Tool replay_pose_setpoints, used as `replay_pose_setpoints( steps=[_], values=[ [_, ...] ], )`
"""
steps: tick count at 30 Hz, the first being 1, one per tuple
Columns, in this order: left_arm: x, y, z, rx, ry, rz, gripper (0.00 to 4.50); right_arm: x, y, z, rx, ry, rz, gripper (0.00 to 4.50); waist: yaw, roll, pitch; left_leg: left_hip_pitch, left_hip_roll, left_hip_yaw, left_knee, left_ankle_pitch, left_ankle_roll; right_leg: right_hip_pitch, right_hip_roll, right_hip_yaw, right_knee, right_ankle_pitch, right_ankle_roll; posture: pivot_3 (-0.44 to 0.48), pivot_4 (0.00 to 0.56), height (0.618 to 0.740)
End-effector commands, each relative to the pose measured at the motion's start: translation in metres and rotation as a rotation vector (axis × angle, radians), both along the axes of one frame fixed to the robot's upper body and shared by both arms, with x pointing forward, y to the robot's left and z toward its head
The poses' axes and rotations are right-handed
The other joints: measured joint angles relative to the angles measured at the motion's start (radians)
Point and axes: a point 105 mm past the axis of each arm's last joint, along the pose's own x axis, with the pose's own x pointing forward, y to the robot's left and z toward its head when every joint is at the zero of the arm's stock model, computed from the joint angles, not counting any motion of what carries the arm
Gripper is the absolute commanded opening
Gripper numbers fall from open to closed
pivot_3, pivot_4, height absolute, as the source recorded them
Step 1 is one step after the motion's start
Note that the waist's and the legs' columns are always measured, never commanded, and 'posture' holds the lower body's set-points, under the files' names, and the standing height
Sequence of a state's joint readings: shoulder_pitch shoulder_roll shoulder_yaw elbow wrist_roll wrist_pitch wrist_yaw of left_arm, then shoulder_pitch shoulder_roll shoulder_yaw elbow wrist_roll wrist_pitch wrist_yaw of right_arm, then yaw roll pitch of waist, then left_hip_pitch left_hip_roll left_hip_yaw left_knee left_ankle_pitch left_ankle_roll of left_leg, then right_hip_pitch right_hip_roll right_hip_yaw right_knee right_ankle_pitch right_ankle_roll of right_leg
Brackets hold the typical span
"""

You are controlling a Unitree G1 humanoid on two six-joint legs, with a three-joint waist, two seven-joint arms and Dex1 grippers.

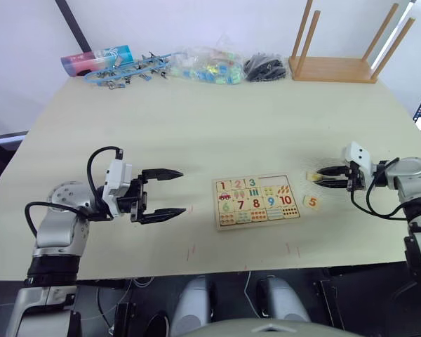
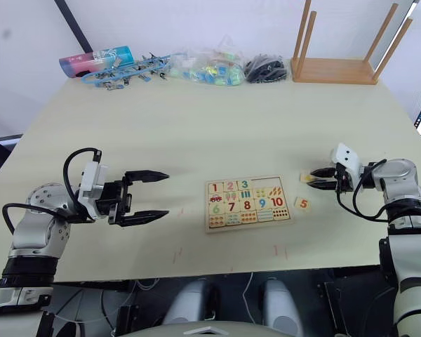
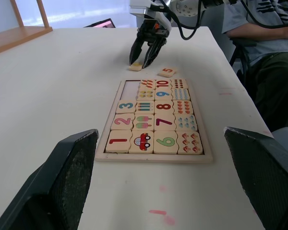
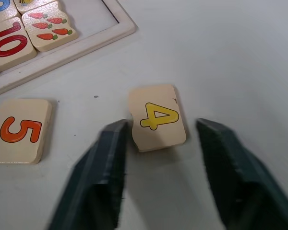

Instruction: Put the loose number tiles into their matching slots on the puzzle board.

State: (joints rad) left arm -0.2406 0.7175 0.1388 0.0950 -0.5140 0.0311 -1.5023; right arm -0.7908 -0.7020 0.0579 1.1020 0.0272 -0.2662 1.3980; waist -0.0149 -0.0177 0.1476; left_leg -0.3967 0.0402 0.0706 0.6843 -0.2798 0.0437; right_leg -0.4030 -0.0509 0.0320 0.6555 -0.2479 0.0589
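My right arm reaches in from the bench's right edge, forearm level, its claw (image 1: 328, 176) low over the yellow 4 tile (image 4: 157, 116). The two black fingers are spread, one on each side of the tile; one fingertip (image 4: 116, 132) sits right at the tile's edge, the other stands a little apart. The tile lies flat on the bench (image 1: 196, 126), just off the puzzle board's (image 1: 256, 201) upper right corner. It is a small pale-wood square with rounded corners and a wavy side.

The orange 5 tile (image 1: 311, 202) lies flat beside the board's right edge, near the 4 tile, the same smooth pale wood.

My left arm is bent at the elbow, and its claw (image 1: 161, 194) hovers left of the board, well apart from it, with the flat matte black fingers spread wide and pointing toward the board.

The board is a flat rectangle with a thin raised frame. In its upper row the red 1 (image 3: 118, 141), pink 2 (image 3: 123, 120) and green 3 (image 3: 126, 105) sit in place; the two slots (image 3: 130, 88) beyond them show bare wood.

An upturned wooden stool (image 1: 335, 67) stands at the bench's far right.
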Motion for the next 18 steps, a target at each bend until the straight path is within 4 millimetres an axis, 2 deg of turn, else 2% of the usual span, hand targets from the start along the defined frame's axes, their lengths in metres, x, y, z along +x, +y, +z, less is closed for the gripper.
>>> replay_pose_setpoints(
  steps=[1,10,14,18],
  values=[
    [-0.002,0.002,0.006,-0.006,-0.03,-0.009,4.5,-0.004,-0.006,-0.003,0.006,0.008,-0.016,0.92,0.0,0.0,0.0,0.0,0.0,0.0,0.0,0.0,0.0,0.0,0.0,0.0,0.0,0.0,0.0,0.0,0.15,0.737],
    [0.0,0.003,0.005,-0.006,-0.029,-0.024,4.5,-0.004,0.004,0.017,0.032,-0.078,0.04,0.92,0.0,0.0,0.0,0.0,0.0,0.0,0.0,0.0,0.0,0.0,0.0,0.0,0.0,0.0,0.0,0.0,0.15,0.737],
    [0.0,0.002,0.005,-0.007,-0.03,-0.034,4.5,-0.01,0.011,0.035,-0.007,-0.126,0.061,0.92,0.002,0.001,0.0,0.0,0.001,-0.001,0.0,0.0,0.0,0.0,0.0,0.0,0.0,0.0,0.0,0.0,0.15,0.737],
    [0.001,0.001,0.003,-0.006,-0.031,-0.036,4.5,-0.019,0.015,0.043,-0.074,-0.143,0.078,0.92,0.002,0.001,0.0,-0.001,0.001,-0.003,0.0,0.0,0.0,-0.001,-0.001,0.001,0.001,0.0,0.0,0.0,0.15,0.737]
  ],
)
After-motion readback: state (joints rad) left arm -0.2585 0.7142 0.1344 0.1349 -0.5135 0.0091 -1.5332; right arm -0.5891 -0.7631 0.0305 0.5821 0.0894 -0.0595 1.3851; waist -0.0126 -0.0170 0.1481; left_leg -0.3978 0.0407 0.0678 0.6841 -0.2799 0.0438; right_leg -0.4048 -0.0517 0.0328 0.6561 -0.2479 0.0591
